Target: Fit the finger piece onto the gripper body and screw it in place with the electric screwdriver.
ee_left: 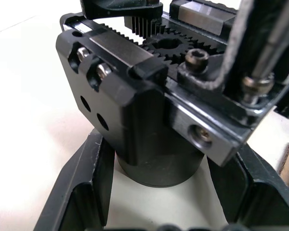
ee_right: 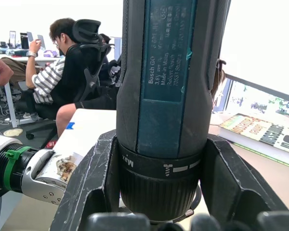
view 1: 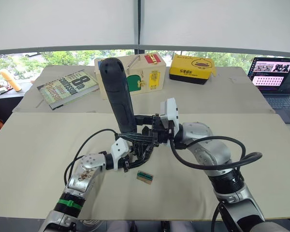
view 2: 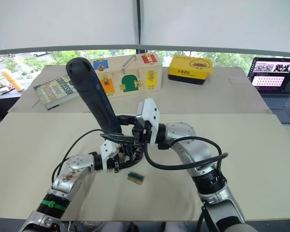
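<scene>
Screwing step in hand, near the middle of the tabletop toward its near edge. The left gripper (view 1: pixel 130 157) has its fingers clamped around the round base of the gripper body (ee_left: pixel 149 110). The right gripper (view 2: pixel 135 133) grips the electric screwdriver (view 1: pixel 117 94) at its collar, tool tilted, bit down at the body. The finger piece cannot be told apart from the assembly. Advice: keep the bit square to the screw head, press lightly, hold the body steady. A small green block (view 1: pixel 145 177) lies just beside.

Both arms bent inward, left tool (view 1: pixel 135 157) and right tool (view 1: pixel 152 126) clamped on what they hold.
</scene>
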